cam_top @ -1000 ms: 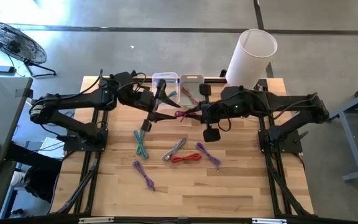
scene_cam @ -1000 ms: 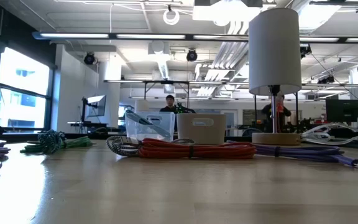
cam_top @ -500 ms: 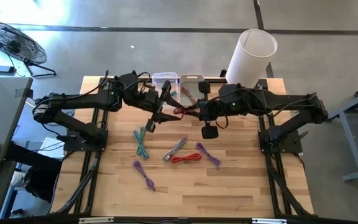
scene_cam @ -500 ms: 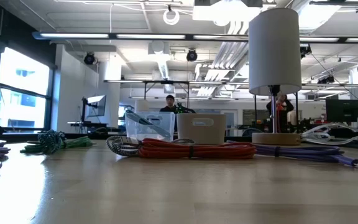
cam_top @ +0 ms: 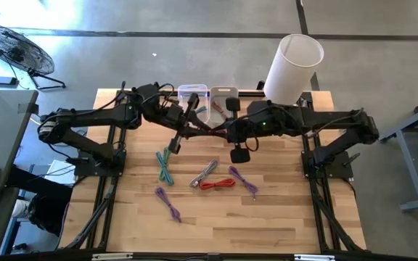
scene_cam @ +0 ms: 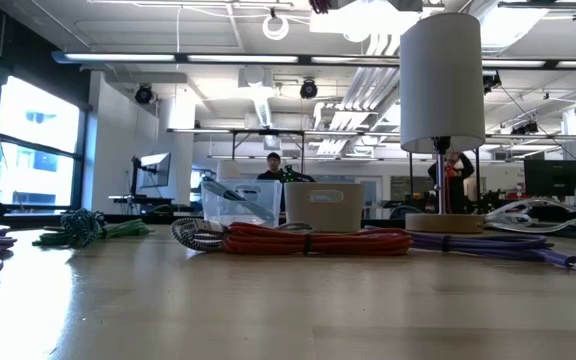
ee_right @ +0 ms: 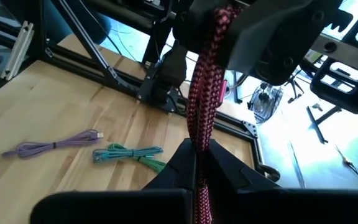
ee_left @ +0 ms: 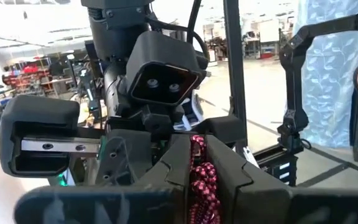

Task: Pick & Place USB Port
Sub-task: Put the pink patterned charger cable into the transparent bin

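up in the air above the back of the table (cam_top: 281,217), the red braided cable (ee_right: 205,102) hangs stretched between both claws. left gripper (ee_left: 196,177) is clenched on it, right gripper (ee_right: 199,163) clenched on its other stretch. just behind sit two small bins (cam_top: 194,98); other cables (cam_top: 216,183) lie nearer the front.

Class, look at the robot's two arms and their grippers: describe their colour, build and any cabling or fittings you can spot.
Both arms are dark, almost black, made of jointed segments with black cables looped along them. The left gripper and the right gripper each have two blocky dark fingers. From the left wrist, the right arm shows a boxy camera housing with round lenses and a silvery rail.
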